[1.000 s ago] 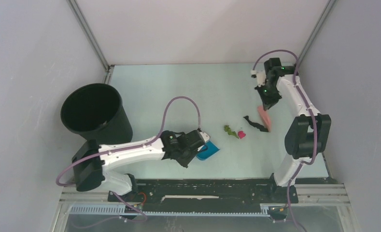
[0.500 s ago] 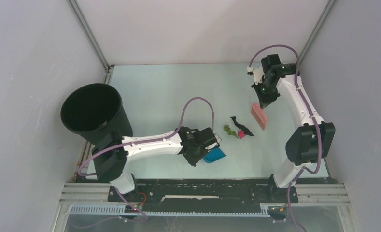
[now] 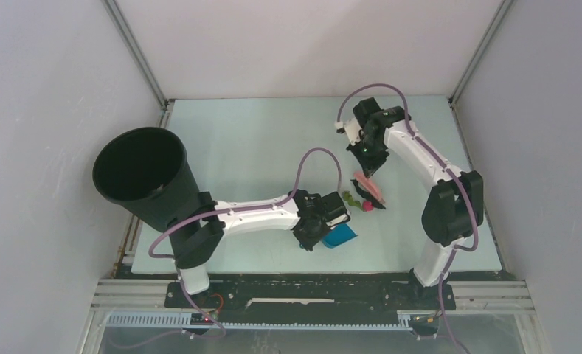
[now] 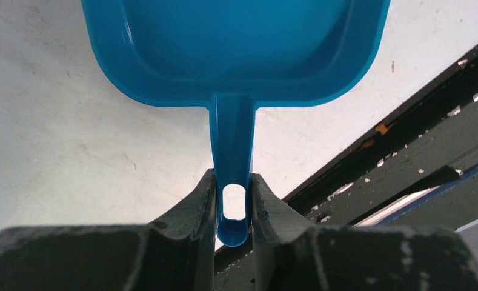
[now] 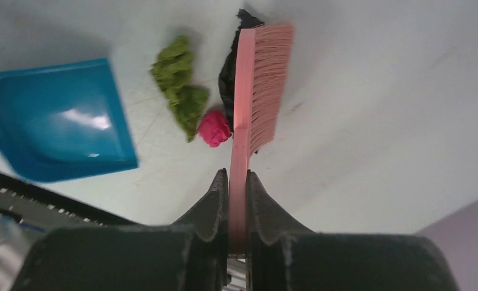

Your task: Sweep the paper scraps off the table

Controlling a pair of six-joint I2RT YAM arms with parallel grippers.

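Observation:
Three paper scraps lie close together on the pale table (image 3: 258, 140): a green scrap (image 5: 179, 76) (image 3: 350, 198), a magenta scrap (image 5: 214, 128) (image 3: 367, 206) and a black scrap (image 5: 229, 76), partly hidden behind the brush. My right gripper (image 5: 237, 177) (image 3: 367, 153) is shut on the handle of the pink brush (image 5: 260, 79) (image 3: 369, 187), whose bristles touch the black scrap. My left gripper (image 4: 233, 203) (image 3: 319, 227) is shut on the handle of the blue dustpan (image 4: 236, 48) (image 3: 341, 235) (image 5: 54, 118), which sits just left of the scraps, mouth toward them.
A tall black bin (image 3: 144, 177) stands at the table's left edge. A black rail (image 3: 310, 287) runs along the near edge, close behind the dustpan handle. Grey walls close in the left, back and right sides.
The right arm swung left and inward, dragging the brush and the black scrap up against the green and magenta scraps. The left arm stretched right, sliding the dustpan toward them.

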